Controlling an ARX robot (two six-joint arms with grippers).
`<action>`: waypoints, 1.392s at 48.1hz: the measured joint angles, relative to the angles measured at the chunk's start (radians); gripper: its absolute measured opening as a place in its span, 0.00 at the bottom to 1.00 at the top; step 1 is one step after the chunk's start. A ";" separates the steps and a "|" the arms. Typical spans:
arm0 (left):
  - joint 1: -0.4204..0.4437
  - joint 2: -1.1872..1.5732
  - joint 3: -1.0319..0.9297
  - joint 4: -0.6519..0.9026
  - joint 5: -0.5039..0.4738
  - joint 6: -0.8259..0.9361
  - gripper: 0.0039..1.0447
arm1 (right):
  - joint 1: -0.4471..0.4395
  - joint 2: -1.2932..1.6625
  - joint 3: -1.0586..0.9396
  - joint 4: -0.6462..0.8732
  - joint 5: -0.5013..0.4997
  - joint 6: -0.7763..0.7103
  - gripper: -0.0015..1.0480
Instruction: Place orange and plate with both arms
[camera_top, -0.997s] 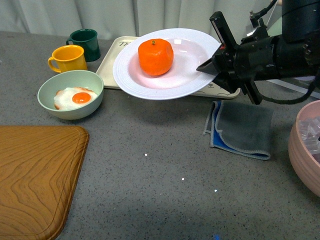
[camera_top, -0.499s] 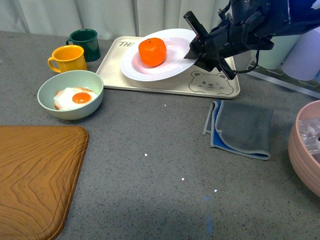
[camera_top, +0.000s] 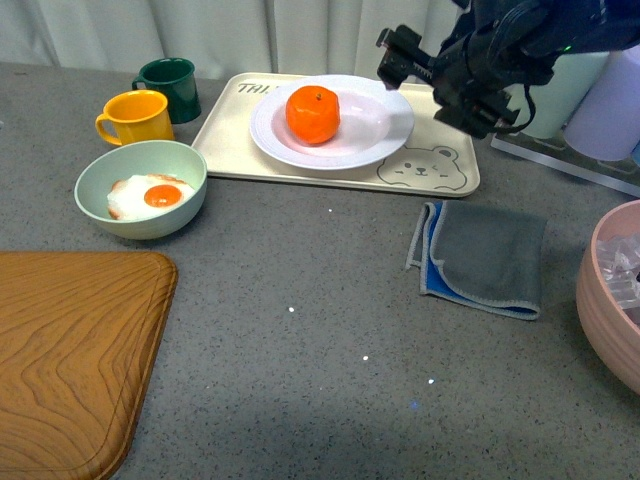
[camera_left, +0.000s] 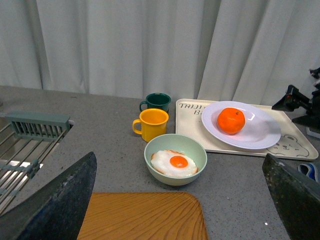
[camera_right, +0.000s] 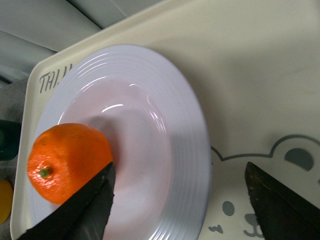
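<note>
The orange (camera_top: 313, 113) rests in the white plate (camera_top: 390, 130), which lies flat on the beige bear tray (camera_top: 440, 170) at the back of the table. My right gripper (camera_top: 412, 75) hovers open just above the plate's right rim, holding nothing. In the right wrist view the plate (camera_right: 165, 150) and orange (camera_right: 67, 162) lie below the spread fingers of that gripper (camera_right: 179, 172), clear of both. My left gripper (camera_left: 180, 210) is open and empty, high over the wooden board, far from the plate (camera_left: 260, 135) and orange (camera_left: 231, 120). It is out of the front view.
A pale green bowl (camera_top: 142, 188) with a fried egg, a yellow mug (camera_top: 135, 115) and a dark green mug (camera_top: 170, 85) stand left of the tray. A wooden board (camera_top: 70, 350) fills the near left. A grey cloth (camera_top: 485, 255) and pink bowl (camera_top: 615, 300) lie right.
My right gripper carried the plate with the orange back and down onto the bear tray, let go of its rim and rose slightly, open.
</note>
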 joint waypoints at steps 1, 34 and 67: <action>0.000 0.000 0.000 0.000 0.000 0.000 0.94 | 0.000 -0.026 -0.025 0.021 0.023 -0.030 0.80; 0.000 0.000 0.000 0.000 0.000 0.000 0.94 | -0.102 -0.998 -1.364 0.980 0.242 -0.569 0.01; 0.000 0.000 0.000 -0.001 0.000 0.000 0.94 | -0.236 -1.416 -1.712 0.923 0.112 -0.570 0.01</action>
